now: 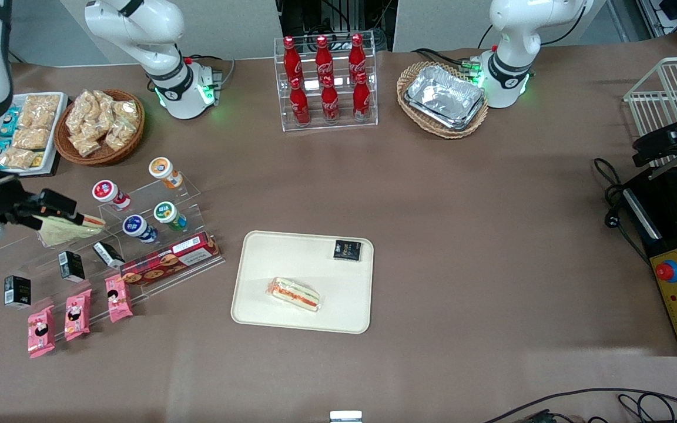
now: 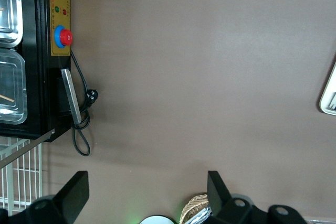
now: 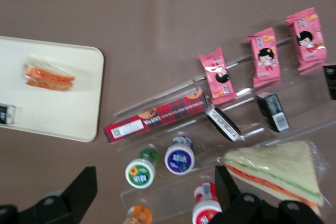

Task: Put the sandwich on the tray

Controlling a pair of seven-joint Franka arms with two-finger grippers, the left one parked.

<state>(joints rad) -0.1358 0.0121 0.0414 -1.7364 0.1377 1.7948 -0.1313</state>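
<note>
The sandwich (image 1: 293, 294) (image 3: 49, 77), narrow and clear-wrapped with a red-orange and green stripe, lies flat on the cream tray (image 1: 291, 252) (image 3: 58, 108), on the part nearer the front camera. My right gripper (image 1: 56, 211) (image 3: 155, 198) hangs open over the clear acrylic stand (image 1: 156, 194) toward the working arm's end of the table, well away from the tray. Nothing is between its fingers. Under it I see the lids of several small cups (image 3: 179, 158).
A wedge sandwich (image 1: 65, 229) (image 3: 278, 169) rests on the stand by the gripper. A red plaid box (image 1: 169, 261), pink packets (image 1: 77, 314) and small black boxes (image 1: 71, 265) sit on its lower steps. A black packet (image 1: 347, 249) lies on the tray. Cola bottles (image 1: 324, 79) and baskets (image 1: 441, 100) line the back.
</note>
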